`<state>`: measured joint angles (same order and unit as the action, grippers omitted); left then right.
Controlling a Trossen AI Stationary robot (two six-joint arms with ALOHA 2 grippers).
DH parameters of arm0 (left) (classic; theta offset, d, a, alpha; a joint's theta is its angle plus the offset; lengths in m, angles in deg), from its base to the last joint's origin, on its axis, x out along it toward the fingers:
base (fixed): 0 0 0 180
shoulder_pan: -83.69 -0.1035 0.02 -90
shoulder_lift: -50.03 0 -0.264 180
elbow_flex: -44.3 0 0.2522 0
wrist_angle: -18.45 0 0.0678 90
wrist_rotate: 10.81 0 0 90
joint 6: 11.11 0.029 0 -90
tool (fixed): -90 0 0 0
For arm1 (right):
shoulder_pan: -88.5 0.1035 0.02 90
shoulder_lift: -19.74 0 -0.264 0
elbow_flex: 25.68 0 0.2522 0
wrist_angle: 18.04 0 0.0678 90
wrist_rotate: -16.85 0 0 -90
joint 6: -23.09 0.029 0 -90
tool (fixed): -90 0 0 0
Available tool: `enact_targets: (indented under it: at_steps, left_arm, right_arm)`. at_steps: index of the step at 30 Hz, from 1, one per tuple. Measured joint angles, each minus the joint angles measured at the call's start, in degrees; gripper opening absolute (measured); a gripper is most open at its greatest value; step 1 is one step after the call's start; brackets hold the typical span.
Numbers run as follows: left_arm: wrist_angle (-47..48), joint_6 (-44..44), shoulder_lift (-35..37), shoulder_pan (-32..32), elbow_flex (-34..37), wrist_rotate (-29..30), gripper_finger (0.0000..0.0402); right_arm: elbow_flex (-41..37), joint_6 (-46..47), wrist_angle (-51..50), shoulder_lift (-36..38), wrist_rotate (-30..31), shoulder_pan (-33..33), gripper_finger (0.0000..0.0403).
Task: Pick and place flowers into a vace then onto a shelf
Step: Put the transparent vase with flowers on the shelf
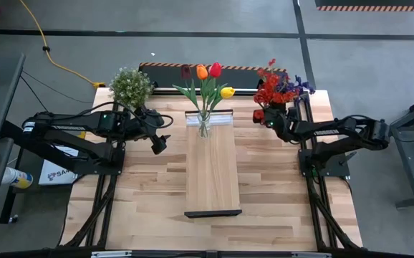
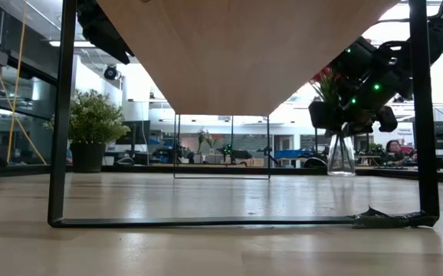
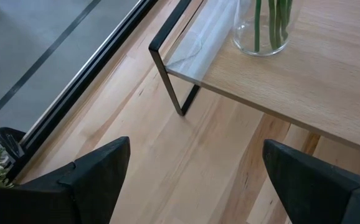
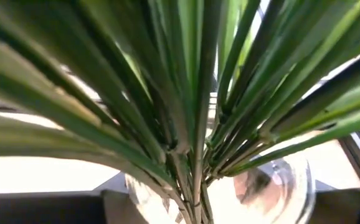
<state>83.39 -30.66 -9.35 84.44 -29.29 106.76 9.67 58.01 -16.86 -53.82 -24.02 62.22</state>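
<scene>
even, soft light overhead; low view backlit by glaring windows; right wrist view blurred, its leaves (image 4: 186, 93) out of focus.

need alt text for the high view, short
Overhead view of a wooden table with a long narrow shelf down its middle, and a glass vase of red, orange and yellow tulips at its far end. The right gripper is at a second bunch of red flowers at the far right; the left gripper hangs open beside a potted plant.
</scene>
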Motion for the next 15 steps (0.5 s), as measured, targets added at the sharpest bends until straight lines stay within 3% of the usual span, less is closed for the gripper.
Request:
enact_targets:
  at_steps: [9, 15]
  left_arm:
    - [0.04, -0.02, 0.00, 0.02, 0.00, 0.02, 0.0397]
    - [0.86, -0.22, 0.00, 0.00, 0.00, -1.27, 0.0397]
  right_arm:
    - [4.41, -5.64, -0.64, 2.50, -5.06, 0.02, 0.0156]
    - [10.87, -7.15, -14.70, 9.02, -7.67, 0.39, 0.0156]
